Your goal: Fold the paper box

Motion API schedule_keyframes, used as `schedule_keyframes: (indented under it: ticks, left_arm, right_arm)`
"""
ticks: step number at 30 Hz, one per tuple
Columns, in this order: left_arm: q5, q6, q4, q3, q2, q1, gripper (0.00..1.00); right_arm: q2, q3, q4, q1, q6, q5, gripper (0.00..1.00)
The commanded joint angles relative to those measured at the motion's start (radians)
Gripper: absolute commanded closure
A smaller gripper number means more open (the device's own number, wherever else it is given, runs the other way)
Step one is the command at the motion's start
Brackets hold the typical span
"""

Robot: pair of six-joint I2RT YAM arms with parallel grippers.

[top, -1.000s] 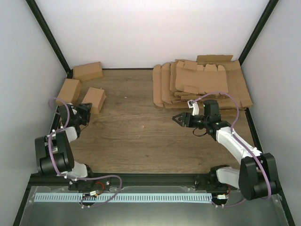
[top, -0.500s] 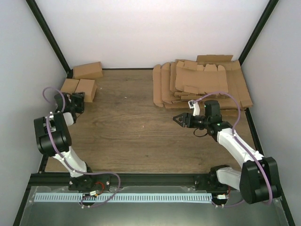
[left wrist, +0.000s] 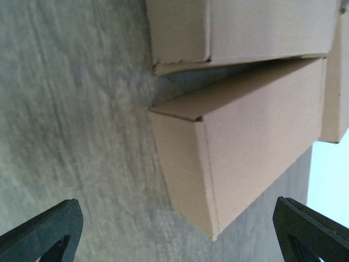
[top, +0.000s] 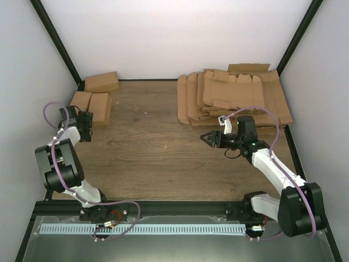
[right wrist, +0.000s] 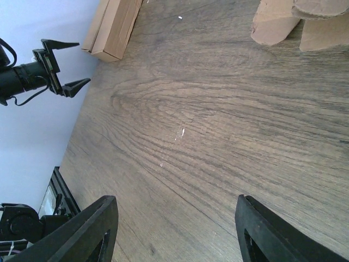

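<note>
We see the left pincer [top: 85,120] spread wide and gripping nothing at the left edge of the desk [top: 152,153]. The paper box [top: 101,108] lies folded shut on the desk just ahead of its tips, apart from both fingers and just beside a second folded box [top: 80,101]. The right pincer [top: 209,137] is likewise parted over bare wood, well apart from the paper box and near the stack of flat blanks [top: 234,95].
</note>
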Motion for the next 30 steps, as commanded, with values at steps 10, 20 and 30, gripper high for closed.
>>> schedule_keyframes:
  ticks: [10, 20, 30]
  left_arm:
    - [0.012, 0.044, -0.127, -0.011, 0.000, -0.030, 0.96]
    - [0.148, 0.022, 0.007, 0.079, 0.222, -0.023, 0.96]
    - [0.164, 0.009, 0.020, 0.187, 0.303, 0.006, 0.96]
  right_arm:
    - [0.013, 0.031, 0.029, -0.006, 0.013, -0.028, 0.39]
    - [-0.008, 0.037, -0.012, -0.006, -0.002, -0.012, 0.39]
    - [-0.012, 0.041, -0.028, -0.006, -0.005, -0.003, 0.39]
